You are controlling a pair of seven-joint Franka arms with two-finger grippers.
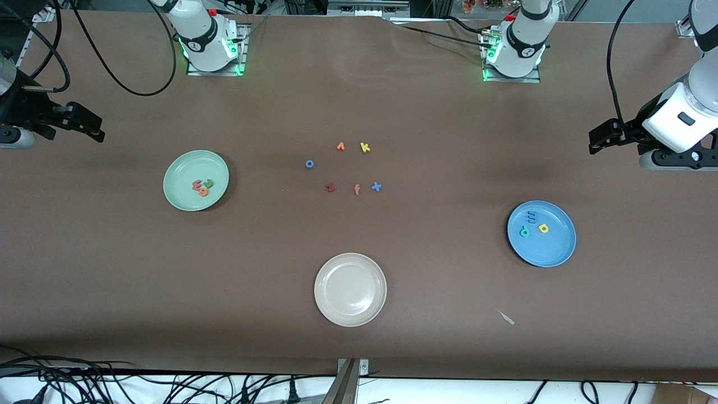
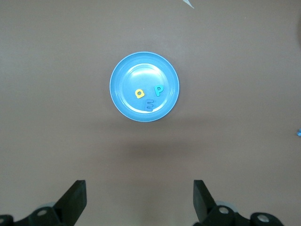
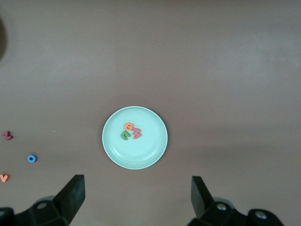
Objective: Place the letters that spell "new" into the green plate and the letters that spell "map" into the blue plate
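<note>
The green plate (image 1: 185, 168) holds a green n (image 1: 208, 183), an orange e (image 1: 203, 192) and a pinkish-red w (image 1: 197, 184), bunched together; the right wrist view shows the same plate (image 3: 141, 150). In the blue plate (image 1: 549, 249) lie a periwinkle m (image 1: 532, 215), a teal p (image 1: 525, 230) and a yellow a (image 1: 543, 228). My left gripper (image 1: 599, 139) hangs open and empty over bare table at the left arm's end, looking down on the blue plate (image 2: 136, 70). My right gripper (image 1: 92, 126) hangs open and empty over the right arm's end.
A beige-white plate (image 1: 350, 289) stands empty near the front camera. Mid-table lie loose letters: blue o (image 1: 309, 164), an orange letter (image 1: 340, 146), yellow k (image 1: 365, 147), dark red z (image 1: 330, 188), salmon f (image 1: 357, 189), blue x (image 1: 376, 187). A small pale scrap (image 1: 506, 317) lies nearer the camera.
</note>
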